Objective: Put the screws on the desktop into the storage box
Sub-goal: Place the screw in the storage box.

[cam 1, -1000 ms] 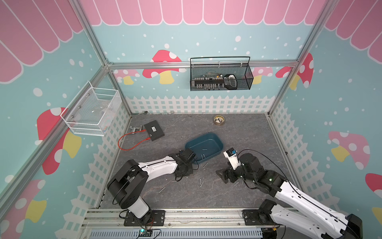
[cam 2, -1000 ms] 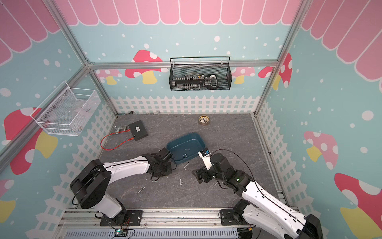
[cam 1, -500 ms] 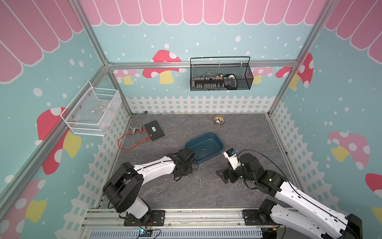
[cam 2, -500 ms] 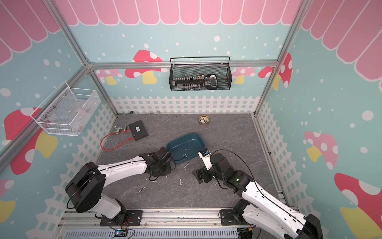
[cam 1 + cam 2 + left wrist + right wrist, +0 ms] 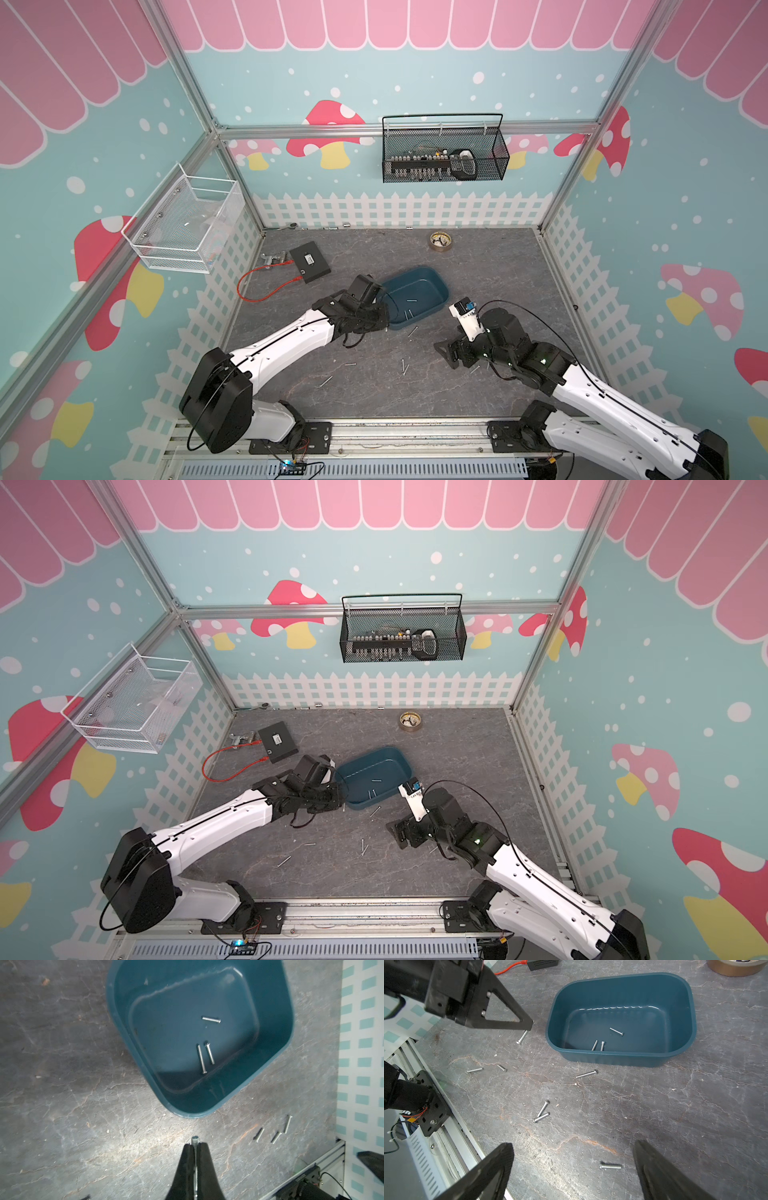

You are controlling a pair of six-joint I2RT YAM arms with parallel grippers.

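The left gripper point(image 5: 195, 1147) pinches a screw point(image 5: 195, 1140) by its thin shaft just beside the storage box point(image 5: 274, 1022), so it may slip onto the desktop point(image 5: 62, 1064); the right gripper point(image 5: 572, 1145) stands spread.

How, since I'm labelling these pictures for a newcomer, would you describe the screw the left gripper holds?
Find the dark blue tub on the grey desktop. Just outside one of its corners, the left gripper is shut on one screw. It alone is pinched and juts out head first; the others lie loose on the desktop or in the tub.
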